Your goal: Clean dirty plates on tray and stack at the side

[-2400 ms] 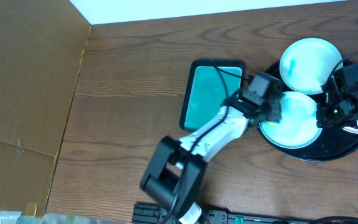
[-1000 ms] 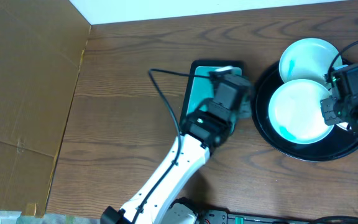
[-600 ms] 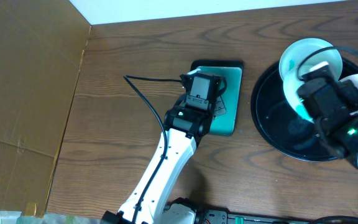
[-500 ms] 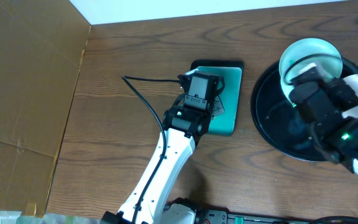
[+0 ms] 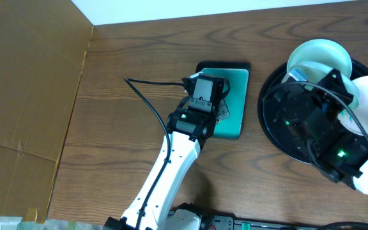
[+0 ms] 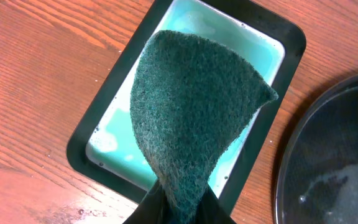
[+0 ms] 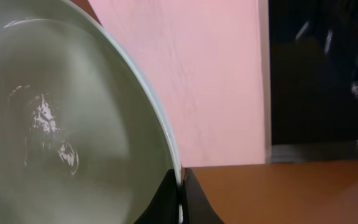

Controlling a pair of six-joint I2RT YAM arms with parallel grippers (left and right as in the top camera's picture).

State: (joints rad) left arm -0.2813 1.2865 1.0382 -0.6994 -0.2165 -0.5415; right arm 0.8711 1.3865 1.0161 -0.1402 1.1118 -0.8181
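While a pale round plate (image 7: 61,124) is held by the right hand (image 7: 180,193) — green scouring pad (image 6: 191,118) by the left hand (image 6: 179,205) — no stack is seen.

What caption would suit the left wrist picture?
Left gripper pinches a dark green scouring pad over the black-rimmed teal rectangular tray.

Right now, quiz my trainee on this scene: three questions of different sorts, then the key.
1. True or false: the left jaws are shut on a green scouring pad.
2. The pad hangs over: A) a bowl of water, B) the teal rectangular tray, C) a folded towel.
3. Fill in: the right jaws grip a plate by its ____.
Key: 1 true; 2 B; 3 rim.
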